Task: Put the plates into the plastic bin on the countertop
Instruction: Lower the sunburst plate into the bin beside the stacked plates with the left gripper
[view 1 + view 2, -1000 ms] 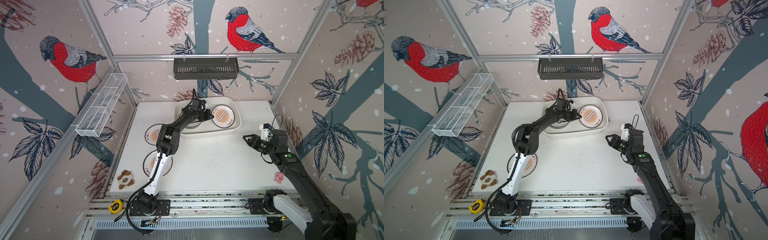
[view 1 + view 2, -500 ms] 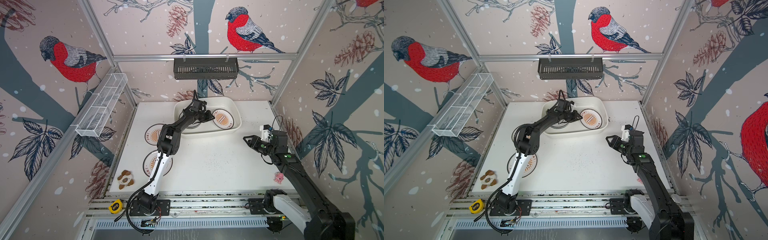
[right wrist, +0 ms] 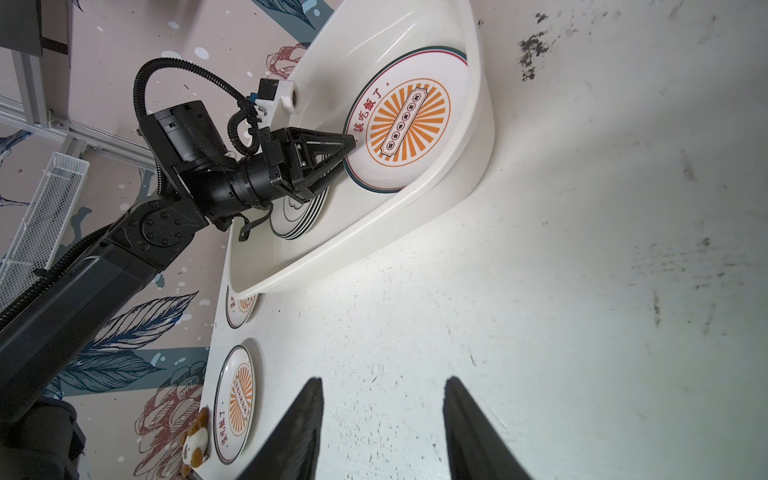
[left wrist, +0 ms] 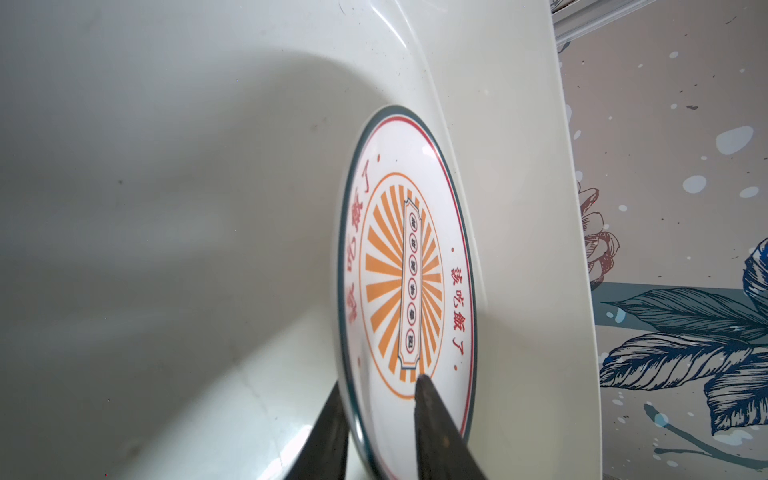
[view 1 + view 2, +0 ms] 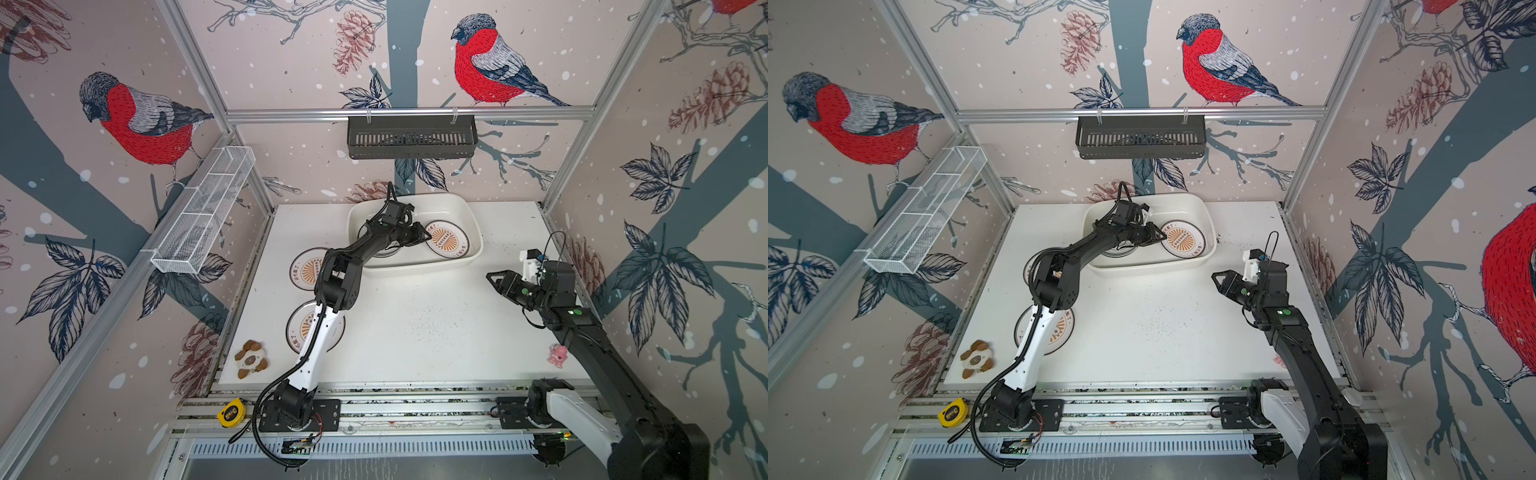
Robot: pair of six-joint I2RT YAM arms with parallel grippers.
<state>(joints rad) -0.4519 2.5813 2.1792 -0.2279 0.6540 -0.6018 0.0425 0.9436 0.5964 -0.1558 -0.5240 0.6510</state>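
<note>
In both top views the cream plastic bin [image 5: 415,270] [image 5: 1154,268] stands at the back of the white countertop [image 5: 415,332]. An orange sunburst plate [image 5: 448,242] [image 4: 399,291] [image 3: 405,124] lies in its right half. My left gripper [image 5: 428,237] [image 4: 378,382] reaches into the bin, open, its fingers parted on either side of that plate's rim. A stack of dark-ringed plates [image 3: 307,212] sits under it in the bin's left half. Two sunburst plates [image 5: 305,268] [image 5: 301,328] lie on the countertop at the left, partly behind the left arm. My right gripper [image 5: 490,276] [image 3: 384,380] hovers open and empty at the right.
A black slotted rack [image 5: 411,137] hangs on the back wall and a white wire basket [image 5: 203,212] on the left wall. A brown and white plush toy [image 5: 250,359] lies at the front left, a pink figure [image 5: 557,355] at the front right, a yellow tape measure [image 5: 231,413] on the rail.
The sunburst plate has sunk a little lower into the bin's right half. My left gripper's fingers have parted around its rim. The right arm has not moved.
</note>
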